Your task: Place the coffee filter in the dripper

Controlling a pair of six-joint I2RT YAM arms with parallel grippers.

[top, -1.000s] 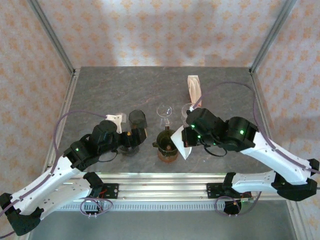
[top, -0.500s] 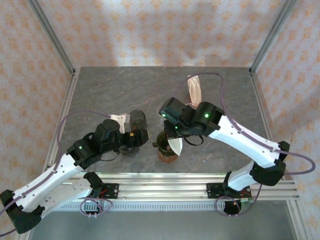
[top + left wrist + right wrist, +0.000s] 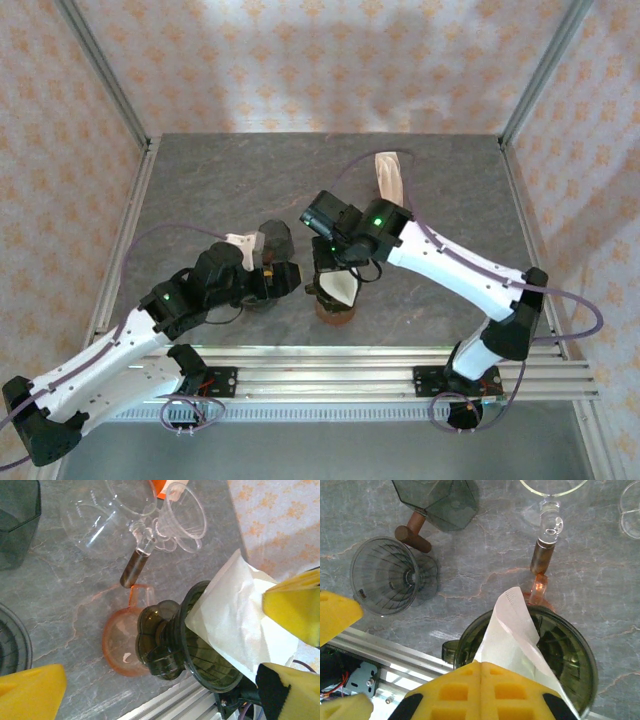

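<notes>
A: Where is the coffee filter (image 3: 512,630)?
B: Pinched in the right gripper (image 3: 481,672), its lower edge inside the dark dripper (image 3: 565,652), seemingly not seated.
A: And the left gripper (image 3: 287,277)?
B: Spread wide beside it. Beyond are a grey dripper (image 3: 385,575), the marbled surface (image 3: 200,180) and patterned walls (image 3: 300,60).

White paper filter (image 3: 512,630) partly inside dark-green dripper (image 3: 567,647)

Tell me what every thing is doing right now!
Paper filter, pinched, partly in the green dripper.
Green dripper, upright on the orange cup.
Grey dripper, upright, empty.
Right gripper, jaws shut on the paper filter.
Left gripper, jaws open.
</notes>
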